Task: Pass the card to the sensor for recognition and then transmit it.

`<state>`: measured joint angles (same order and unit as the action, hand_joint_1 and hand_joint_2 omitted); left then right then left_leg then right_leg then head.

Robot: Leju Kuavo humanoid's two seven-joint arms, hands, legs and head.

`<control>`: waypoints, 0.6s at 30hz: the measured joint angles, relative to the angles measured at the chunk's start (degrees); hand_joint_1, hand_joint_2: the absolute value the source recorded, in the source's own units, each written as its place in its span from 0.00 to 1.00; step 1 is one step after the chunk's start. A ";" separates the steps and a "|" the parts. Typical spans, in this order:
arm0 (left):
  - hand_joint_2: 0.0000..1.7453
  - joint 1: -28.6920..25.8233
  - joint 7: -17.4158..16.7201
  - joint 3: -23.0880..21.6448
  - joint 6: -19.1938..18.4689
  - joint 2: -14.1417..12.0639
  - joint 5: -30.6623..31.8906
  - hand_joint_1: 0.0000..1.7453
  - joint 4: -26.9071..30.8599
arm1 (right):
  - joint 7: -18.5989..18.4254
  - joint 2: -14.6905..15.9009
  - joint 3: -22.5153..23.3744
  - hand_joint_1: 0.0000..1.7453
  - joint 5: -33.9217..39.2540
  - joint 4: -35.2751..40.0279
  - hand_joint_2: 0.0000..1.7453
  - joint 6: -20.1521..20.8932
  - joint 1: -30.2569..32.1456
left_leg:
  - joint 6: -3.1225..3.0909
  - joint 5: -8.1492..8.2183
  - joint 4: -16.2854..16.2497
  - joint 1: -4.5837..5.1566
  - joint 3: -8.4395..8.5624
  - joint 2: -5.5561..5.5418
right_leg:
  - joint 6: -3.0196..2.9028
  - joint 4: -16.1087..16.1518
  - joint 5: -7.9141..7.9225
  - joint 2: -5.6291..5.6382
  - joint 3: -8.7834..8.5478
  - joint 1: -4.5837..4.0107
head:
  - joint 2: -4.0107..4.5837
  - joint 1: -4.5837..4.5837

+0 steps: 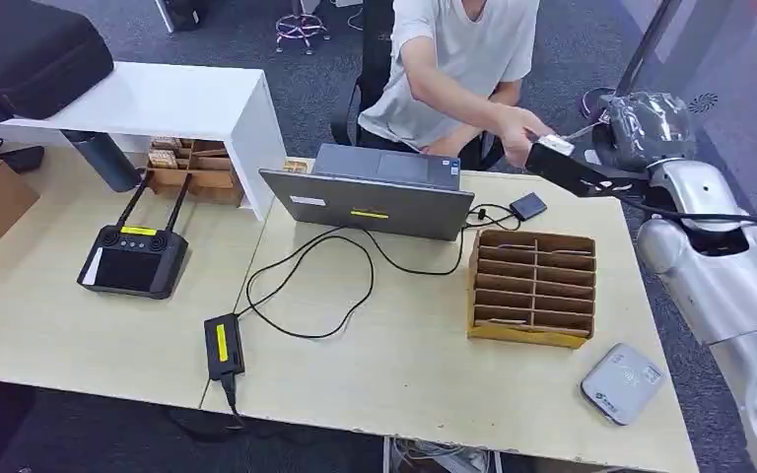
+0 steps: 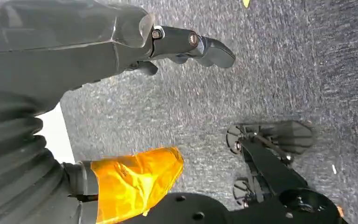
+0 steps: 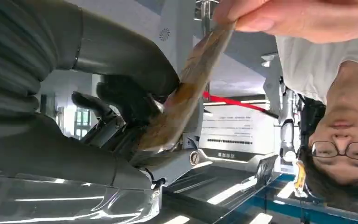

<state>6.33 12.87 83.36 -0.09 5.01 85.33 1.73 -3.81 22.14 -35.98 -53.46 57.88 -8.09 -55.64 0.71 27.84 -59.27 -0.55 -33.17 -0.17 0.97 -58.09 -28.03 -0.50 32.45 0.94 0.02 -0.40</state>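
Observation:
My right hand (image 1: 591,177) is raised past the table's far right corner, toward a seated person. It holds a card (image 1: 555,145) by one end. The person's hand (image 1: 519,131) has hold of the card's other end. In the right wrist view the brownish card (image 3: 186,93) is pinched between my thumb and dark fingers (image 3: 121,98), and the person's fingers (image 3: 279,18) grip its far end. The white card sensor (image 1: 623,382) lies at the table's near right corner. My left hand (image 2: 98,46) hangs over the carpet with its fingers out and nothing in it.
A slotted cardboard box (image 1: 532,286) stands between the sensor and the open laptop (image 1: 375,197). A small black device (image 1: 527,206), cables and a power brick (image 1: 223,345) lie on the table. A black remote controller (image 1: 133,261) sits at the left, beside a white shelf (image 1: 158,99).

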 joint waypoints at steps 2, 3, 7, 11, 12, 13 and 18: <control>1.00 -0.14 0.72 0.61 0.16 0.00 -0.04 0.00 0.00 | 0.02 0.20 0.13 1.00 0.04 0.02 1.00 -0.06 0.11 | 0.00 0.00 0.00 0.00 0.00 -0.01 | 0.00 0.00 0.00 -0.01 0.00 0.00 | 0.00 0.00; 1.00 -0.22 1.07 0.88 0.18 0.00 -0.04 0.00 0.00 | 0.02 0.37 0.26 1.00 0.07 0.02 1.00 -0.07 0.22 | 0.00 0.00 0.00 0.00 0.00 -0.01 | 0.00 0.00 0.00 -0.01 0.00 0.00 | 0.00 0.00; 1.00 -0.26 1.18 1.23 0.24 -0.02 0.04 0.00 0.00 | 0.24 0.90 0.77 1.00 -0.02 0.04 1.00 -0.11 0.66 | 0.00 0.00 0.00 0.00 0.00 -0.01 | 0.00 0.00 0.01 0.00 0.00 0.00 | 0.00 -0.02; 1.00 -0.13 0.76 1.40 0.57 0.00 0.11 0.00 0.00 | -0.17 1.38 0.85 1.00 -1.14 0.48 1.00 0.42 0.70 | 0.00 0.00 0.00 0.00 0.00 0.00 | 0.00 0.00 0.01 0.00 0.01 -0.01 | 0.00 -0.02; 1.00 -0.10 0.52 1.47 0.55 0.00 0.11 0.00 0.00 | -0.22 1.57 0.85 1.00 -1.20 0.59 1.00 0.70 0.69 | 0.00 0.00 0.00 0.00 0.00 -0.01 | 0.00 0.00 0.01 -0.01 0.01 -0.01 | 0.00 -0.02; 1.00 -0.12 0.41 1.55 0.46 0.00 0.11 0.00 0.00 | -0.22 1.81 0.85 1.00 -1.25 0.74 1.00 0.96 0.69 | 0.00 0.00 0.00 -0.01 0.00 -0.01 | 0.00 0.00 0.01 -0.01 0.01 -0.01 | 0.00 0.00; 1.00 -0.41 0.07 2.38 -0.13 -0.02 0.11 0.00 0.00 | 0.20 3.78 0.85 1.00 -1.25 0.98 1.00 1.22 0.70 | 0.00 0.00 0.00 0.00 -0.03 -0.03 | 0.00 0.00 0.01 -0.02 0.02 0.00 | 0.00 0.00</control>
<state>5.92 12.94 85.74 -0.22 4.98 85.44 1.73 -3.61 25.92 -35.12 -54.71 58.86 -6.86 -54.95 0.71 27.84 -59.27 -0.55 -33.20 -0.19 0.97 -58.08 -28.02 -0.52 32.47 0.94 0.02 -0.39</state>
